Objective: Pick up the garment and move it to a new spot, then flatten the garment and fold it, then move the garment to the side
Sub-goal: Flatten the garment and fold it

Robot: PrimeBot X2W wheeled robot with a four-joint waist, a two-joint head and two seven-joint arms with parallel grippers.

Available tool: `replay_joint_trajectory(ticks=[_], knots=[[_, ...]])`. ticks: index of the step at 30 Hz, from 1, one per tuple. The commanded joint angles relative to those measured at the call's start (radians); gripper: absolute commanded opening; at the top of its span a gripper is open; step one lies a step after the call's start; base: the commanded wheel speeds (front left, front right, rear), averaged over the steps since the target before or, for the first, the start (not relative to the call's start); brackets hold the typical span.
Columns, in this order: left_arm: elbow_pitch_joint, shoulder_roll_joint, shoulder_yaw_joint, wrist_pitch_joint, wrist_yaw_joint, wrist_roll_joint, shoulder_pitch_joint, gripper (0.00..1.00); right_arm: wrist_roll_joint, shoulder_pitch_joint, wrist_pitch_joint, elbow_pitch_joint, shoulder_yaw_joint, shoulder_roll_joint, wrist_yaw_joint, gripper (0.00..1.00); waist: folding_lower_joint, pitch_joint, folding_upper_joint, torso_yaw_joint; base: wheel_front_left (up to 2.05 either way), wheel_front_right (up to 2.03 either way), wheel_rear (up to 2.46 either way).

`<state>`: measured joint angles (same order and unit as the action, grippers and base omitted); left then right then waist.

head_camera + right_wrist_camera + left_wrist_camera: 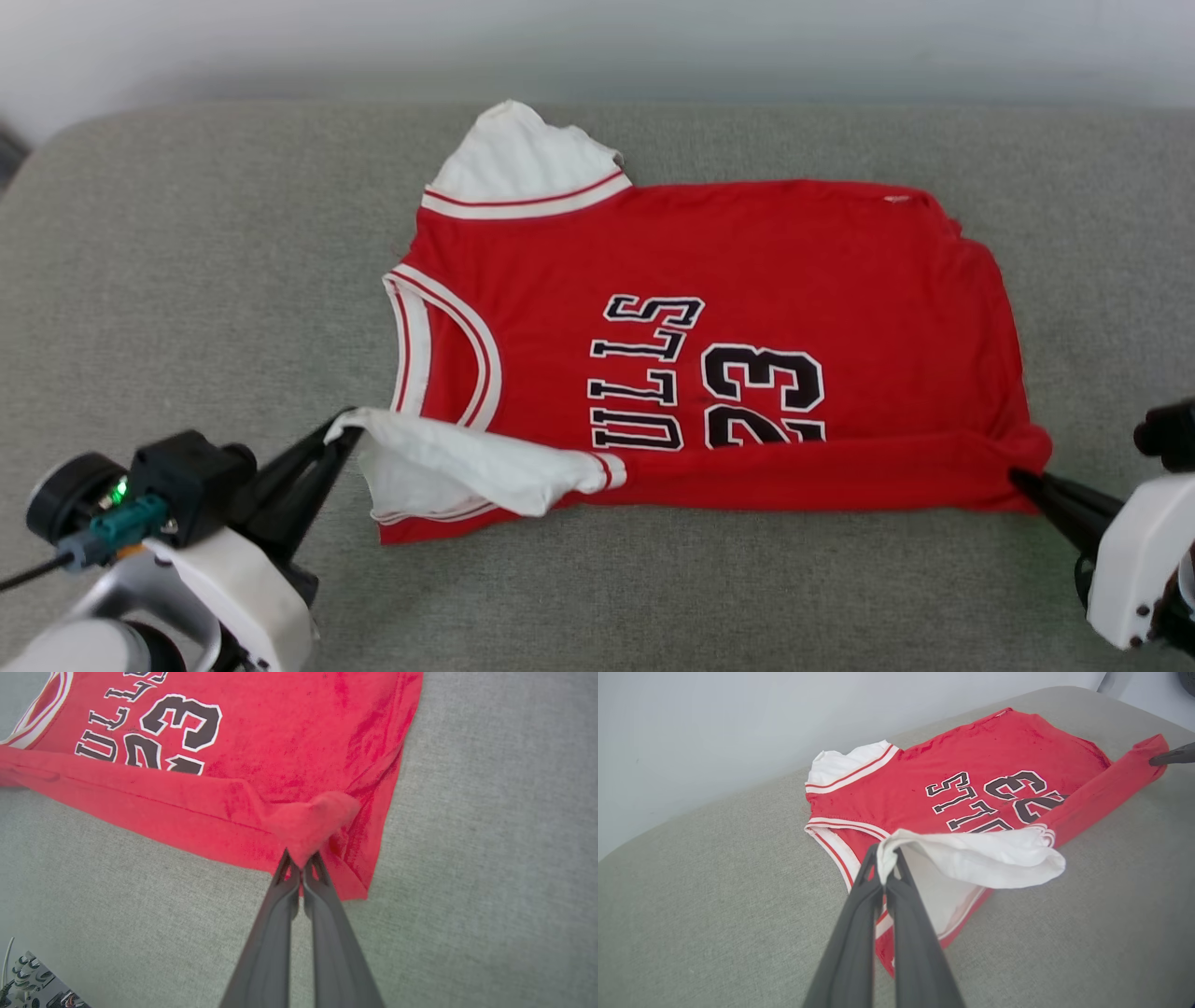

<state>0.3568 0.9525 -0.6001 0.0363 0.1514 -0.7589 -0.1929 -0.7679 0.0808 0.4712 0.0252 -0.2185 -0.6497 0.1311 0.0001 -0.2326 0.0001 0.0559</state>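
The red garment lies sideways on the grey cushion, neck to the left, with black lettering and a 23 facing up. Its near long edge is raised and curls over toward the far side, covering the bottom of the number. My left gripper is shut on the white near sleeve. At the near right hem corner my right gripper is shut on the red cloth. Both grippers hold the fold a little above the cushion.
The grey fabric cushion spreads wide on every side of the jersey, with its rounded far edge against a pale wall. Bare cushion lies in front of the jersey between my two arms.
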Motion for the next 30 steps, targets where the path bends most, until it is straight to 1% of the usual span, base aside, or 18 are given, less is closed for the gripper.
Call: replay_joint_trajectory(ticks=[1, 5, 8, 13, 14, 17, 18, 19, 20, 24, 27, 30], knots=[[-0.01, 0.002, 0.008, 0.003, -0.006, 0.008, -0.023, 0.0, 0.01, 0.025, 0.012, -0.001, 0.009, 0.011, -0.001, 0.0, -0.0001, -0.038, -0.0001, -0.015, 0.0, 0.0, 0.0], [-0.054, -0.006, 0.008, 0.022, -0.038, 0.009, -0.083, 0.0, 0.055, 0.087, 0.073, -0.006, 0.019, 0.039, -0.001, 0.0, -0.0001, -0.085, -0.0001, -0.02, 0.0, 0.0, 0.0], [-0.094, -0.024, 0.004, 0.036, -0.067, -0.001, -0.129, 0.0, 0.095, 0.126, 0.113, -0.011, 0.018, 0.051, -0.001, 0.0, -0.0001, -0.114, -0.0001, -0.023, 0.0, 0.0, 0.0], [-0.174, -0.062, -0.022, 0.061, -0.107, 0.021, -0.209, 0.0, 0.144, 0.175, 0.164, -0.025, 0.008, 0.076, -0.001, 0.0, -0.0001, -0.146, -0.0001, -0.021, 0.0, 0.0, 0.0], [-0.195, -0.071, -0.028, 0.069, -0.113, 0.028, -0.222, 0.0, 0.153, 0.182, 0.172, -0.029, 0.008, 0.082, -0.001, 0.0, -0.0001, -0.15, -0.0001, -0.02, 0.0, 0.0, 0.0], [-0.26, -0.109, -0.04, 0.087, -0.109, 0.026, -0.254, 0.0, 0.173, 0.201, 0.188, -0.037, 0.005, 0.101, -0.001, 0.0, -0.0001, -0.159, -0.0001, -0.019, 0.0, 0.0, 0.0], [-0.278, -0.121, -0.042, 0.084, -0.105, 0.029, -0.262, 0.22, 0.176, 0.204, 0.193, -0.046, 0.01, 0.11, -0.001, 0.1, -0.0001, -0.16, -0.0001, -0.019, 0.0, 0.0, 0.0], [-0.299, -0.134, -0.04, 0.081, -0.096, 0.023, -0.263, 1.0, 0.184, 0.207, 0.198, -0.05, 0.011, 0.116, -0.001, 0.45, -0.0001, -0.159, -0.0001, -0.02, 0.0, 0.0, 0.0], [-0.315, -0.146, -0.038, 0.08, -0.091, 0.011, -0.26, 1.0, 0.196, 0.209, 0.199, -0.055, 0.014, 0.122, -0.001, 1.0, -0.0001, -0.158, -0.0001, -0.021, 0.0, 0.0, 0.0], [-0.345, -0.163, -0.04, 0.068, -0.08, 0.005, -0.243, 1.0, 0.224, 0.21, 0.198, -0.055, 0.009, 0.134, -0.001, 1.0, -0.0001, -0.142, -0.0001, -0.018, 0.0, 0.0, 0.0], [-0.347, -0.159, -0.037, 0.055, -0.071, -0.002, -0.221, 1.0, 0.238, 0.192, 0.208, -0.045, 0.011, 0.132, -0.001, 1.0, -0.0001, -0.121, -0.0001, -0.016, 0.0, 0.0, 0.0], [-0.33, -0.158, -0.031, 0.047, -0.051, -0.014, -0.19, 1.0, 0.247, 0.179, 0.217, -0.029, 0.034, 0.143, -0.001, 1.0, -0.0001, -0.1, -0.0001, -0.012, 0.0, 0.0, 0.0]])
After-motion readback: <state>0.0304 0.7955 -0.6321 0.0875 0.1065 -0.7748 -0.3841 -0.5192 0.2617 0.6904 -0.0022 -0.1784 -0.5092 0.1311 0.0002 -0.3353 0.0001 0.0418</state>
